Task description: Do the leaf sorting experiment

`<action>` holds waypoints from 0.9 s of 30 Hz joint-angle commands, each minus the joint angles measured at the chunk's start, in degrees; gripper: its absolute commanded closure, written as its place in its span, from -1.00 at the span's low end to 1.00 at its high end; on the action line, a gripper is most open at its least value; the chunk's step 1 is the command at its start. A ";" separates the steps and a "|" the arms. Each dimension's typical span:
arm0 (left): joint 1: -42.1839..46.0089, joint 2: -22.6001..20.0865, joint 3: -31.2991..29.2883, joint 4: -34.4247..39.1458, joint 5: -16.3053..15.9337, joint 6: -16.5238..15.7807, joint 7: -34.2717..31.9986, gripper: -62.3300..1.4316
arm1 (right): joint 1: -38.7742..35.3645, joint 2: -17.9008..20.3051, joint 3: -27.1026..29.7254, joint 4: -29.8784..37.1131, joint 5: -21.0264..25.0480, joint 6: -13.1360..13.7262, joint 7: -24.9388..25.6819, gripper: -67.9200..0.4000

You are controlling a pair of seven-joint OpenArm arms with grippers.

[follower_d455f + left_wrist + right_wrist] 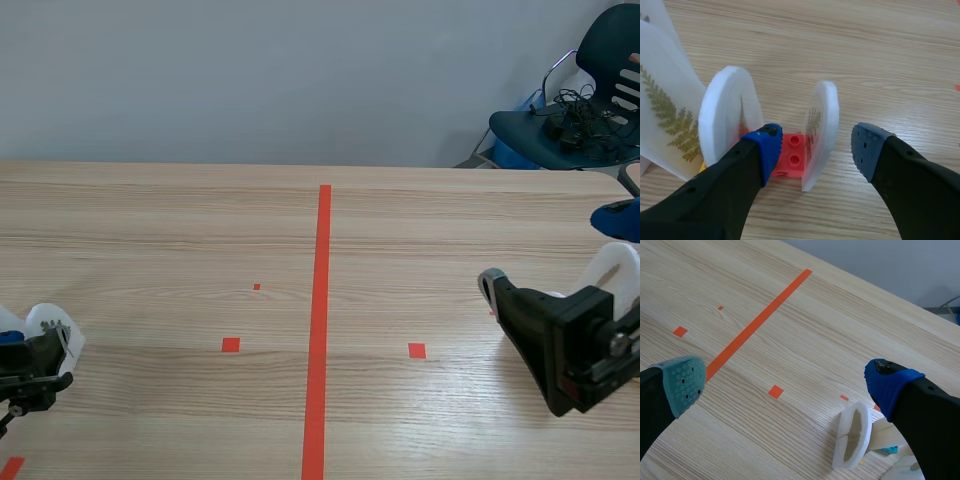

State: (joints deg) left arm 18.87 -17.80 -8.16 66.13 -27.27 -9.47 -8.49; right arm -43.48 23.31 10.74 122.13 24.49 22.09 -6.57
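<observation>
- The left gripper [817, 148] is partly opened and nothing is held in it. It is placed directly over the red brick [792, 160], which rests on the counter [865, 50].
- Two white discs, each with a pressed leaf inside, are stood on edge on the red brick. The outer disc [821, 125] is at one end and the inner disc [727, 115] at the other.
- The blue pad [767, 150] is lowered above the red brick, in the gap between the two discs. The grey-blue pad [866, 150] is kept off the brick, beyond the outer disc.
- Only the outer disc is thus enclosed between the pads. No contact with it can be seen.
- Its flat faces are turned toward the two pads, so it is judged that a plain closing would meet them squarely, without a turn of the wrist.
- A pale sheet with a fern [665, 110] is stood beyond the inner disc, further from the red brick.
- The right gripper [786, 382] is opened wide and empty, well apart from the red brick. Another white disc [854, 440] is seen just beside its blue pad.
- The left arm is judged to be the nearer one for the red brick.
</observation>
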 commanded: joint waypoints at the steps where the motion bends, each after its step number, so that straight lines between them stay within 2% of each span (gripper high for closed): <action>1: 0.17 -0.50 -1.84 3.65 -0.13 -0.39 0.02 -0.14 | 0.81 0.00 0.09 0.13 0.20 -0.17 0.90 -1.00; 3: 0.39 -0.50 -3.48 6.54 -0.15 -1.55 2.34 -0.15 | 0.81 0.00 0.09 0.13 0.20 -0.17 0.90 -1.00; 5: 0.87 -0.50 -5.53 10.25 -0.22 -4.63 5.33 -0.16 | 0.81 0.00 0.09 0.13 0.20 -0.17 0.90 -1.00; 7: 1.73 -0.50 -7.45 14.58 -0.20 -9.90 6.69 -0.32 | 0.81 0.00 0.09 0.13 0.20 -0.17 0.90 -1.00; 12: 4.20 -0.50 -10.14 25.33 -0.26 -24.63 8.35 -0.93 | 1.49 -0.02 0.09 0.13 0.20 -0.22 0.85 -1.00; 14: 4.92 -0.50 -10.12 28.72 -0.48 -30.34 8.44 -1.00 | 1.95 0.00 0.09 0.13 0.22 -0.31 0.92 -1.00; 21: 8.90 -0.50 -8.83 37.13 -0.59 -30.41 10.23 -1.00 | 2.38 0.00 0.13 0.13 0.22 -0.42 0.68 -1.00; 27: 11.34 -0.59 -7.13 37.55 -0.37 -30.41 12.94 -1.00 | 2.38 0.00 0.13 0.13 0.22 -0.42 0.44 -1.00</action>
State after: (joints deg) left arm 30.04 -18.26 -15.51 104.29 -27.05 -39.81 5.48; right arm -41.60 23.31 10.76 122.08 24.49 21.87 -6.96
